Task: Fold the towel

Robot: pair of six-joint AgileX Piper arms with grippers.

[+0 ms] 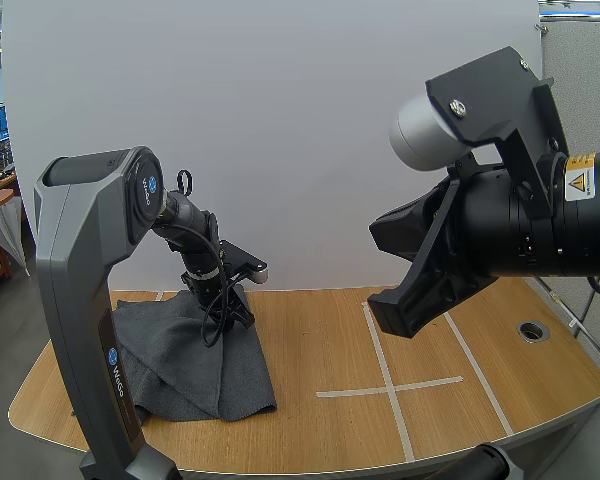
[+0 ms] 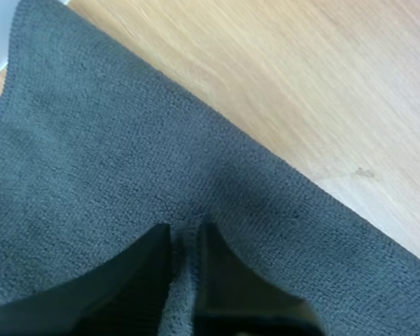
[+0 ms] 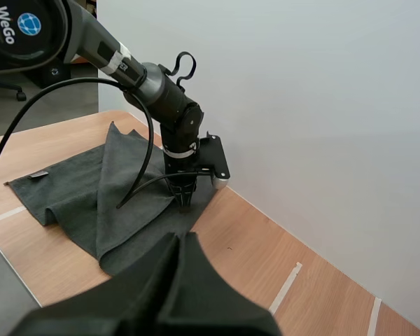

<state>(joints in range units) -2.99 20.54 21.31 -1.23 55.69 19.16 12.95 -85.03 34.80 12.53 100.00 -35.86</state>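
The grey towel (image 1: 195, 360) lies rumpled and partly doubled over on the tabletop (image 1: 320, 430). The left pincer (image 2: 185, 234) stands on the towel near its far edge, its tips nipping a ridge of cloth. The right pincer (image 3: 178, 241) hangs well apart from the towel, its fingers pressed together on nothing.

- In the high view the light is bright and even. The white wall (image 1: 280, 130) is lit flat, with no hard shadows.
- Light falls from above: the pale cylinder (image 1: 425, 130) on the right arm is brightest along its top.
- The worktop (image 1: 320, 340) has a faint sheen. The towel (image 1: 195, 355) reads dark, its folds marked by soft shade.
- In the left wrist view the bare wood washes out pale with glare. The left claw (image 2: 185, 241) is near-black and dims the cloth pinched in it.
- The right claw (image 3: 178, 259), fingers together, is a black mass with little detail.
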